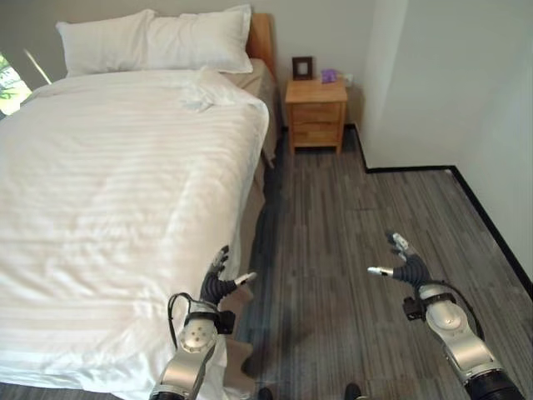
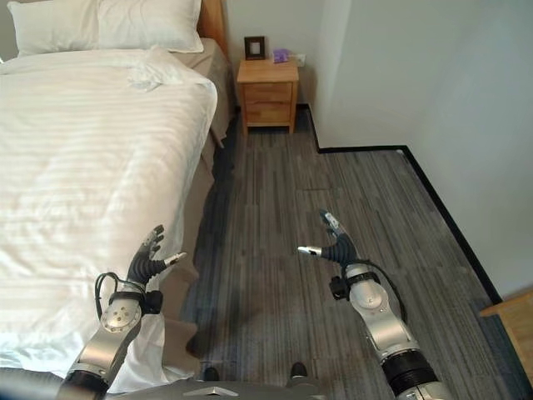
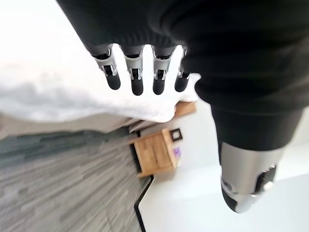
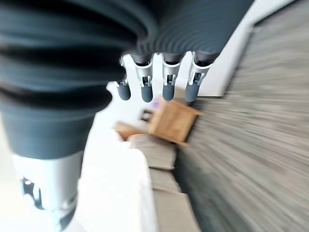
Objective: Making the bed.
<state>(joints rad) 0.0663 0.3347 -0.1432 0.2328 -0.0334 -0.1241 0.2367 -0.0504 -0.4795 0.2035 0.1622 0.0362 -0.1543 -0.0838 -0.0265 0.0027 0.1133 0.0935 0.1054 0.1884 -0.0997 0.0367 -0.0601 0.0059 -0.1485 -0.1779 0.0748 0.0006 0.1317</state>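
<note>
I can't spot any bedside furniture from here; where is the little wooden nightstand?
The nightstand stands against the far wall on the bed's right side, beside the headboard and pillows.

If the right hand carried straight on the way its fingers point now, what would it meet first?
Probably nothing near: the right hand, fingers open, points up the bare floor beside the bed. Its wrist view lines the fingers up roughly with the wooden nightstand, though depth is uncertain.

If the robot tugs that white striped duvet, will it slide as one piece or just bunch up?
Probably bunch. The duvet looks soft and floppy: it drapes over the bed's edge and already has a rumpled fold near the pillows. It covers nearly the whole mattress, so it is likely bulky to drag.
</note>
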